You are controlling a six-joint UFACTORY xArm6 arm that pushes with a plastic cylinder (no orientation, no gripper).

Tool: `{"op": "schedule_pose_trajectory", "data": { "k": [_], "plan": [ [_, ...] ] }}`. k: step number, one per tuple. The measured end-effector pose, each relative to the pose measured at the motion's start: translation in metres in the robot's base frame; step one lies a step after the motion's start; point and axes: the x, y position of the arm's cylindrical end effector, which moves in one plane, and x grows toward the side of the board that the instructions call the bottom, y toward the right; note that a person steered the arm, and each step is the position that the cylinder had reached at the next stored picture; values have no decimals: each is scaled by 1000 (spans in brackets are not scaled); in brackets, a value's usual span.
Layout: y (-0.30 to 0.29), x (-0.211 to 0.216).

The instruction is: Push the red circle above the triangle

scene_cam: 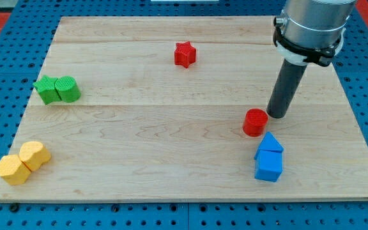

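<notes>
Red circle [255, 122] lower right of frame, just above blue triangle [270, 142] | my tip [276, 115] beside circle's right; no gripper fitted | Risk: off-centre push drives circle leftward.

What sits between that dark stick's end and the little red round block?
Nothing: in the camera view, my tip stands just right of the red circle, with at most a sliver of bare board between.

Arm end: silver-grey metal cylinder, black clamp ring with a small side tab. Below it a straight, smooth dark-grey rod [284, 89]; my tip [276, 115] is flat-cut.
</notes>
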Motion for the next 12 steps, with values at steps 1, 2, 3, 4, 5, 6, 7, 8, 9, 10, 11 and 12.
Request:
{"op": "schedule_pose_trajectory", "data": {
  "k": [1, 2, 3, 4, 5, 6, 7, 8, 9, 10, 11, 12],
  "plan": [
    [-39, -30],
    [-39, -11],
    [-23, -6],
    [-16, 2],
    [-24, -17],
    [-30, 1],
    [-53, -26],
    [-54, -131],
    [-83, -79],
    [-85, -7],
    [-92, 13],
    [-73, 51]
  ]
}}
